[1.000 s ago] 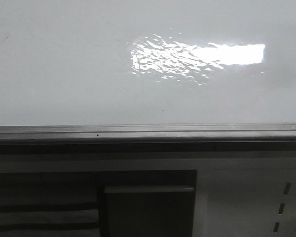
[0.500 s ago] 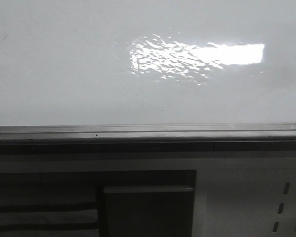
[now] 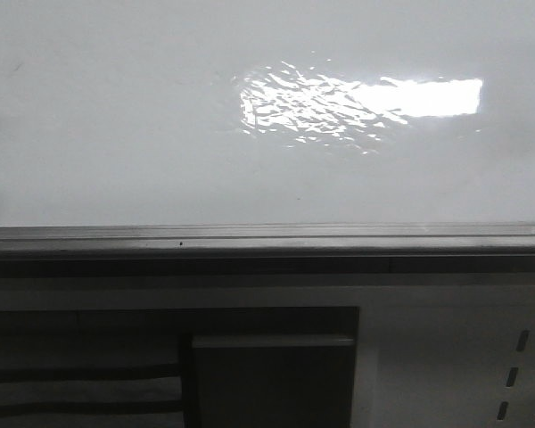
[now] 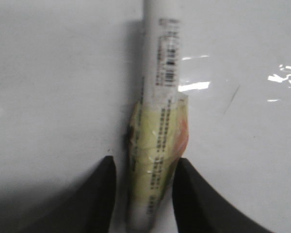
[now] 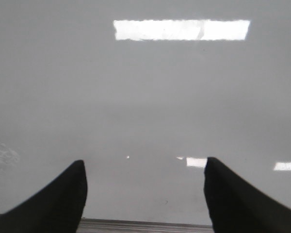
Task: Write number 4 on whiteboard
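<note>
The whiteboard [image 3: 116, 134] fills the upper front view, glossy, with a bright rippled glare. No number 4 is in view on it. In the left wrist view my left gripper [image 4: 145, 162] is shut on a white marker [image 4: 160, 73] wrapped in yellowish tape, which points at the board [image 4: 48, 73]. A faint thin dark stroke [image 4: 231, 99] lies on the board beside the marker. My right gripper [image 5: 144, 162] is open and empty, facing the board [image 5: 145, 97] just above its ledge. Neither gripper shows in the front view.
A grey metal ledge [image 3: 267, 239] runs along the board's lower edge. Below it sit a dark recess with a grey block [image 3: 272, 374] and a white perforated panel [image 3: 481, 357] at the right.
The whole front view has shifted a few pixels to the right. A faint shadow has also come in at the board's left edge.
</note>
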Controlling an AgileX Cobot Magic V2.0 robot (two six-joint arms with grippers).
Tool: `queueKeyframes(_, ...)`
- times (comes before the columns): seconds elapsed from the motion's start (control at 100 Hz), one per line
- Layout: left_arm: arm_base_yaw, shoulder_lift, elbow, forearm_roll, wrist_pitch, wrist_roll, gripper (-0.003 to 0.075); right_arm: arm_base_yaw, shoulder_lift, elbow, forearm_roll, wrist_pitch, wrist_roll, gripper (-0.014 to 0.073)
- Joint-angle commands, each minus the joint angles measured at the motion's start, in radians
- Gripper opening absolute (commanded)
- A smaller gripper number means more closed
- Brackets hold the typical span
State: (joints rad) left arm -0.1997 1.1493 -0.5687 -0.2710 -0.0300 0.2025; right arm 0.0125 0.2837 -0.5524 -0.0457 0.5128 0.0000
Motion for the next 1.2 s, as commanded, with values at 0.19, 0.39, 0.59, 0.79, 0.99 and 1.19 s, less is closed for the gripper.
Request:
queueKeyframes(0.19,-0.007,-0.010,-0.030,0.003,-0.049,0.000,-0.0020,-0.004,0.022,-0.040,0.007,-0.065,-0.013,0.0458)
queueKeyframes(0.39,-0.019,-0.050,-0.158,0.065,0.308,0.034,-0.0020,-0.004,0.103,-0.188,0.077,0.215,-0.013,0.0457)
queueKeyframes(0.59,-0.145,-0.050,-0.360,0.007,0.709,0.356,-0.0020,-0.004,0.276,-0.322,0.343,0.418,-0.354,0.0457)
queueKeyframes(0.79,-0.304,-0.048,-0.471,-0.177,0.927,0.613,-0.0020,0.002,0.487,-0.400,0.770,0.590,-0.830,0.0457)
queueKeyframes(0.99,-0.436,0.005,-0.544,-0.182,0.948,0.656,-0.0020,0.098,0.662,-0.480,0.907,0.673,-1.193,0.0457)
queueKeyframes(1.19,-0.534,0.104,-0.623,-0.182,0.963,0.679,-0.0020,0.280,0.780,-0.557,0.870,0.571,-1.261,0.0457)
